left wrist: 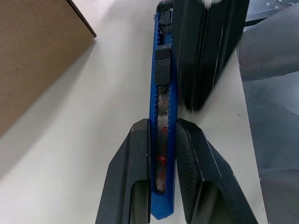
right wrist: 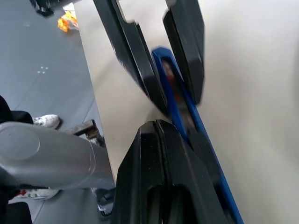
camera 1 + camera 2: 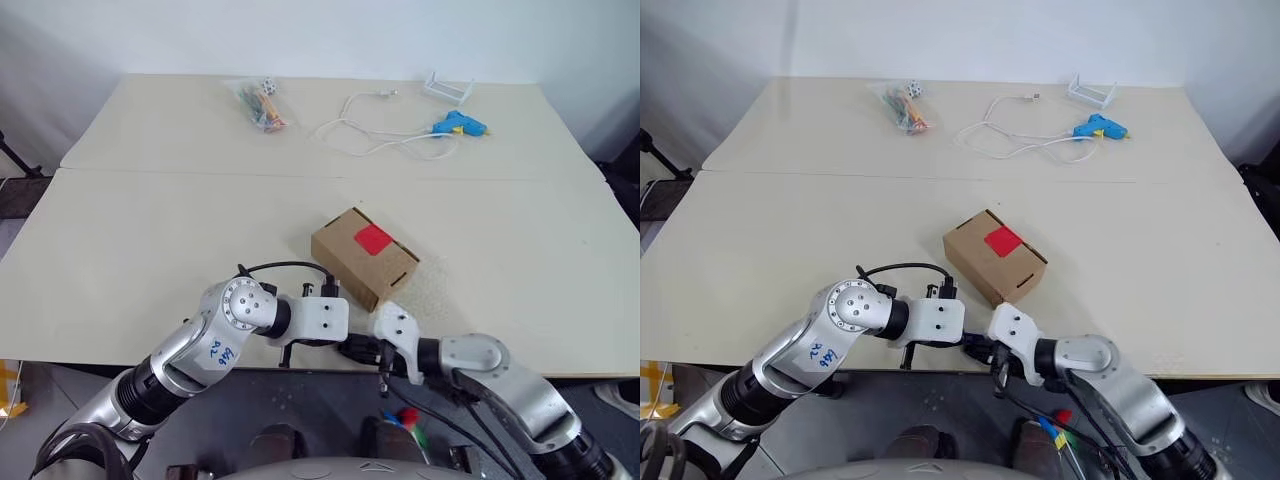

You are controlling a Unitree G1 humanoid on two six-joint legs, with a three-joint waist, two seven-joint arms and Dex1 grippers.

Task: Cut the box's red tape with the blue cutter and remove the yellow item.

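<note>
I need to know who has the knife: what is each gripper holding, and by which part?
The left gripper clamps the blue cutter near its front end. The right gripper is shut beside its slider, holding nothing.

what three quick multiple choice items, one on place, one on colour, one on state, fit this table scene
1. Where is the glue gun?
A. far right of the table
B. on the box
C. beside the bag

2. What colour is the tape on the box?
A. green
B. red
C. white

3. What is the left tool doing?
A. hanging open
B. gripping the cutter
C. gripping the box

Answers:
1. A, it lies near the far right corner.
2. B, a red patch sits on top.
3. B, its fingers clamp the blue handle.
</note>
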